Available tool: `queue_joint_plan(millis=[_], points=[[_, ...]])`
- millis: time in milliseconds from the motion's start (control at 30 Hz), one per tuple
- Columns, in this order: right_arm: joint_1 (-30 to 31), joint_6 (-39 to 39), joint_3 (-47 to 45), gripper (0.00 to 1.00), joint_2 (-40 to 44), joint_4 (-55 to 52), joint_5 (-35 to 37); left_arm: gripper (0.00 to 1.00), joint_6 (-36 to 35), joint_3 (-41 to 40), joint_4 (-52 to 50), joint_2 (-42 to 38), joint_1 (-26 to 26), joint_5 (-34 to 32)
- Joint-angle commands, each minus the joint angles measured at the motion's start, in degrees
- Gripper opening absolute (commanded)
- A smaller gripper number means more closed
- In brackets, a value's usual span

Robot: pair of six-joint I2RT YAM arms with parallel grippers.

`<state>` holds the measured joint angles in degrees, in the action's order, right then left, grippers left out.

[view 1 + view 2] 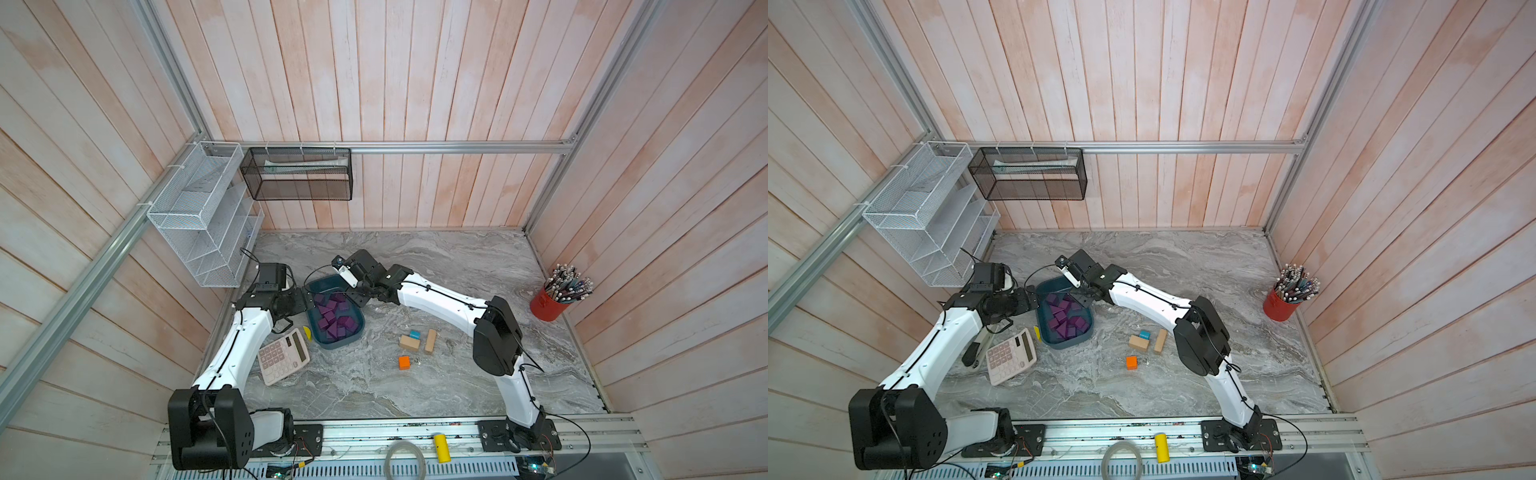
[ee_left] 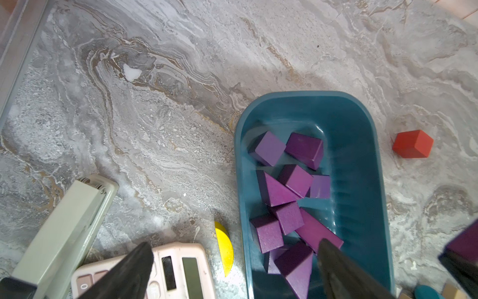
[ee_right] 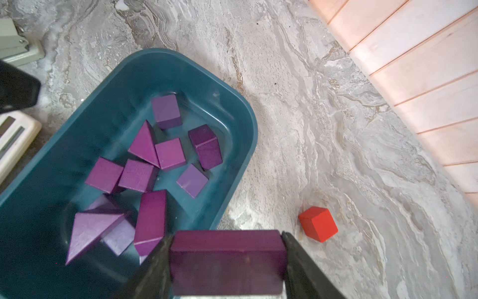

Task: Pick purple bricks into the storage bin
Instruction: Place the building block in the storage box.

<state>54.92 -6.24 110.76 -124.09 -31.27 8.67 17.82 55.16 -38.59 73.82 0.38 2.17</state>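
Right claw [image 3: 226, 236] is clamped on a matte dark-purple oblong brick [image 3: 227, 261], gripped end to end and held above the rim of the shallow teal-blue plastic storage bin [image 3: 103, 103], partly over the grey marbled worktop [image 3: 310, 103]. About a dozen more small purple bricks [image 3: 144, 176] (cubes, oblongs, two wedges at least) lie loose on the bin floor, some leaning on each other. In a top view the bin [image 1: 332, 345] sits between the two arms, near the left side of the worktop.

Left claw [image 2: 234, 243] is spread wide with nothing in it. In its wrist view one finger shows over a pale pink calculator [image 2: 181, 271] and the other over the bin's inside.

A small red cube [image 3: 318, 224] sits on the worktop just beside the bin. A yellow half-disc [image 2: 225, 248] lies between calculator and bin. Two tan wooden blocks [image 1: 409, 343], a blue cube [image 1: 414, 333] and an orange cube [image 1: 404, 362] lie apart from the bin, on its right.
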Motion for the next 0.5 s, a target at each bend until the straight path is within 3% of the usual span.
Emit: queue_joint_plan(millis=[0, 467], points=[[-0.23, -1.96, 2.49, 0.58, -2.72, 1.81, -0.69, 1.0, 0.59, -0.68, -0.6, 1.06, 0.41, -1.79], [-0.16, -3.19, 2.93, 0.58, -7.13, 8.94, -1.47, 1.0, 1.85, -0.05, -2.24, 3.56, 2.07, -5.53]])
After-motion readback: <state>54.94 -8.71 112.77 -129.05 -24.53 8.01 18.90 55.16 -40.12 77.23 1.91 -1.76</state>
